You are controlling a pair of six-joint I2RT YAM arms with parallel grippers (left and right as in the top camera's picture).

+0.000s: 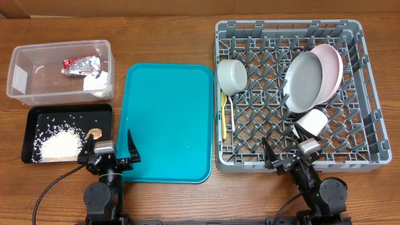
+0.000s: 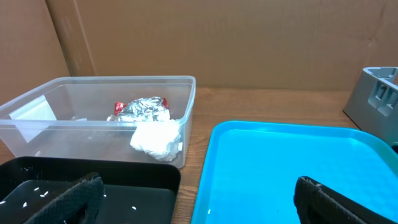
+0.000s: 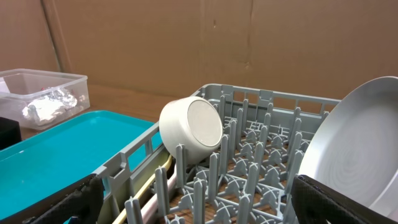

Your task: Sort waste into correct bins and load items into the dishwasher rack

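The grey dishwasher rack holds the small grey bowl, the yellow utensil, the grey plate, the pink plate and the white cup. The clear tub holds the red-and-silver wrapper and white napkin. The black tray holds rice and a brown scrap. My left gripper is open and empty at the table's front, between the black tray and teal tray. My right gripper is open and empty at the rack's front edge.
The large teal tray lies between the bins and the rack, with a rice grain or two on it. A cardboard wall stands behind the table in the wrist views. Both arm bases sit at the front edge.
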